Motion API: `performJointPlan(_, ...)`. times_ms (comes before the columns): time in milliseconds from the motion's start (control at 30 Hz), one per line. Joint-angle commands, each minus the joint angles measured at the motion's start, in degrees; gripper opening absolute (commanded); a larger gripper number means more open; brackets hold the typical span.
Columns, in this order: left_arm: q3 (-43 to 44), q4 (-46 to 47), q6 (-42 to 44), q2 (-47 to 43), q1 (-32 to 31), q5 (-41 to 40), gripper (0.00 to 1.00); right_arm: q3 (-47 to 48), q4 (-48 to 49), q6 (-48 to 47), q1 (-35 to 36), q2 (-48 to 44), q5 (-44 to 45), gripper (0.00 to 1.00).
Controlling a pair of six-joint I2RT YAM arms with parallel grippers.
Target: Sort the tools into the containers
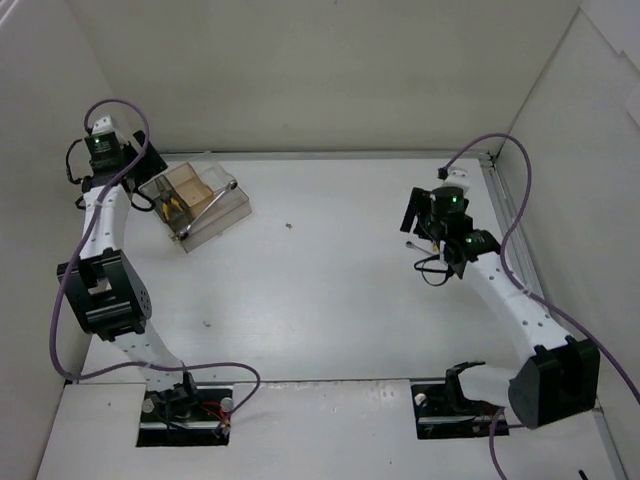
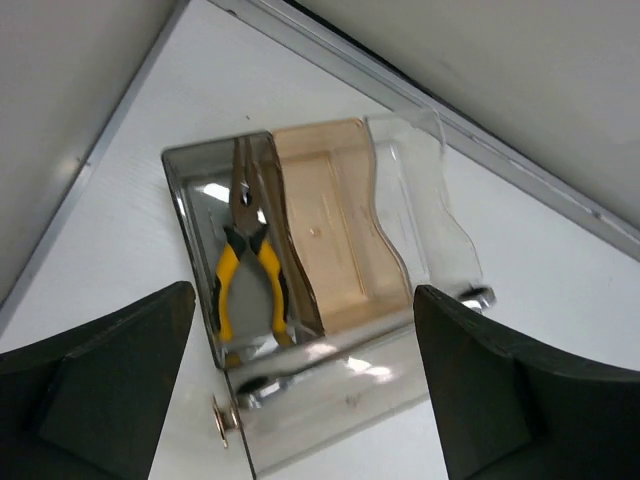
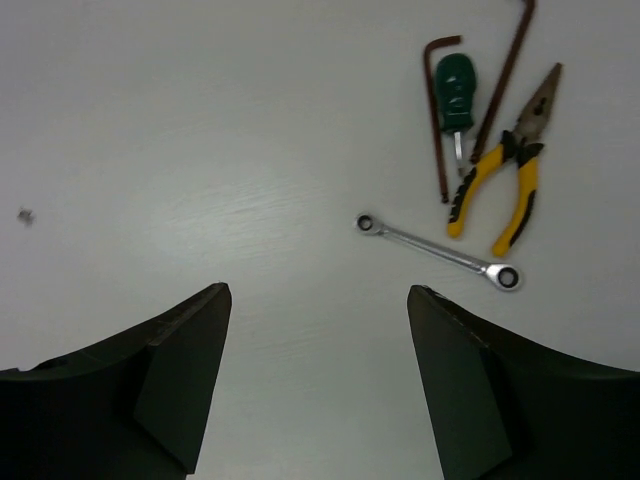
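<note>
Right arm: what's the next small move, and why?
Probably shift the right gripper toward the silver wrench and lower onto it. The gripper is open and empty over bare table, the wrench is the nearest loose tool and lies apart from the pliers, screwdriver and hex keys, so it looks easiest to grasp cleanly.

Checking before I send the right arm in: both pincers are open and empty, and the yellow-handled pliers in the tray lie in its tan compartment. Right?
Not quite. The left wrist view shows the yellow-handled pliers in the grey compartment of the tray, beside the tan compartment. The left pincer and right pincer are indeed open and empty.
</note>
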Motion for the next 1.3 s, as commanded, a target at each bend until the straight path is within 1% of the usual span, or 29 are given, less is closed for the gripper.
performJointPlan(0, -4.8, -6.1, 3.2, -9.0, -6.2, -6.5, 0.86, 4.4, 1.0, 4.8, -6.3, 5.8, 9.2, 0.68)
performJointPlan(33, -6.6, -6.8, 3.3, -12.2, -7.6, -7.7, 0.86, 4.9, 0.5, 5.4, -7.4, 7.2, 10.2, 0.64)
performJointPlan(67, -8.6, -7.9, 3.3, -13.7, -9.2, -8.6, 0.86, 5.4, -0.1, 6.3, -8.4, 9.7, 11.3, 0.62)
performJointPlan(100, -12.9, -8.3, 2.7, -15.2, -12.6, -9.7, 0.86, 6.4, -1.1, 6.4, -10.3, 10.8, 13.1, 0.60)
performJointPlan(133, -15.2, -8.0, 2.7, -18.5, -14.4, -8.9, 0.86, 6.7, -0.9, 6.4, -11.0, 11.9, 13.4, 0.59)
performJointPlan(167, -17.8, -7.0, 3.0, -20.0, -16.2, -7.8, 0.86, 7.0, -0.9, 5.7, -11.9, 14.2, 13.4, 0.59)
performJointPlan(200, -22.1, -7.0, 3.3, -21.4, -20.0, -5.9, 0.86, 8.0, -0.9, 5.3, -12.0, 15.5, 14.0, 0.58)
performJointPlan(233, -24.0, -7.0, 3.2, -24.2, -21.9, -4.6, 0.86, 8.5, -1.0, 5.2, -14.5, 16.7, 14.2, 0.57)
performJointPlan(267, -28.2, -6.6, 3.0, -25.8, -24.9, -2.2, 0.87, 9.5, -1.0, 4.6, -15.9, 19.2, 13.5, 0.54)
performJointPlan(300, -30.4, -6.5, 2.8, -27.4, -24.9, -1.4, 0.87, 9.8, -0.9, 4.2, -16.4, 20.3, 13.3, 0.54)
performJointPlan(333, -32.6, -6.1, 1.5, -30.9, -27.1, -0.7, 0.87, 10.3, -0.8, 3.6, -17.1, 21.5, 13.2, 0.52)
performJointPlan(367, -34.8, -5.0, 0.9, -32.5, -27.9, 0.2, 0.87, 11.2, -0.8, 2.2, -17.6, 23.9, 13.8, 0.50)
performJointPlan(400, -38.6, -4.8, 0.0, -36.1, -29.0, 0.3, 0.87, 11.7, -0.9, 1.7, -17.9, 25.2, 14.0, 0.48)
performJointPlan(500, -43.5, -4.4, -1.7, -41.3, -30.4, -0.3, 0.88, 13.2, -0.9, 0.9, -19.9, 29.1, 11.3, 0.43)
performJointPlan(567, -45.0, -5.1, -0.9, -42.6, -30.4, -0.8, 0.88, 14.7, -0.9, 0.3, -21.6, 31.4, 7.7, 0.42)
performJointPlan(667, -45.1, -6.8, 0.4, -44.1, -31.6, -2.5, 0.88, 16.7, -0.9, -1.0, -22.7, 34.3, 4.7, 0.40)
performJointPlan(867, -45.3, -7.1, 0.5, -44.7, -32.1, -3.3, 0.89, 17.8, -0.9, -2.3, -24.7, 37.7, -0.7, 0.40)
performJointPlan(967, -45.4, -7.1, 0.8, -44.3, -32.1, -3.5, 0.89, 18.4, -0.9, -3.2, -24.7, 39.1, -2.5, 0.39)
performJointPlan(1100, -45.3, -7.1, 0.9, -43.6, -32.1, -3.7, 0.89, 18.5, -1.0, -3.5, -24.5, 40.5, -2.6, 0.38)
performJointPlan(1267, -45.3, -6.9, 0.9, -43.1, -32.1, -3.3, 0.89, 18.1, -1.2, -3.4, -24.6, 41.9, -4.0, 0.34)
